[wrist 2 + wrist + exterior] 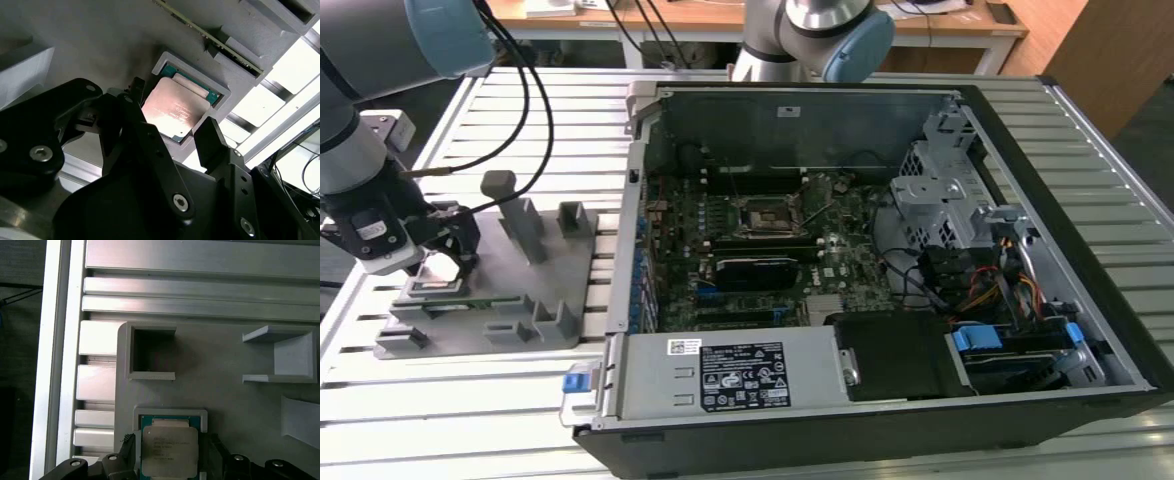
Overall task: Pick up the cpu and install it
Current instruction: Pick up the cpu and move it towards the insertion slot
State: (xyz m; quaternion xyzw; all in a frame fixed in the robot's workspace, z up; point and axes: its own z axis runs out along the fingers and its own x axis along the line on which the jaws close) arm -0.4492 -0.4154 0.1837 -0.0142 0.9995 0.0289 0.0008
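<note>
1. The gripper (444,256) hangs low over a gray holder (494,325) at the exterior view's left, on the slatted metal counter (454,420).
2. The cpu (167,451) lies flat in a shallow square nest (170,413) of the holder, silver top up, with a thin green rim showing around it.
3. The gripper is released. In both wrist views its two black fingers (209,142) are spread and stand one on each side of the cpu, outside the nest's walls. No contact with the chip shows.
4. In the second wrist view the cpu's metal top catches the light, and one corner sits just beside the nearer finger.
5. In the first wrist view a square pocket (150,352) in the holder lies just past the nest, and a U-shaped bracket (280,355) stands beside that pocket.
6. An open computer case (881,400) lies on the counter just beside the holder, toward the exterior view's right.
7. The motherboard's black socket (765,217) sits near the middle of the case, well apart from the cpu.
8. Several upright gray posts (520,225) rise from the holder between the gripper and the case.
</note>
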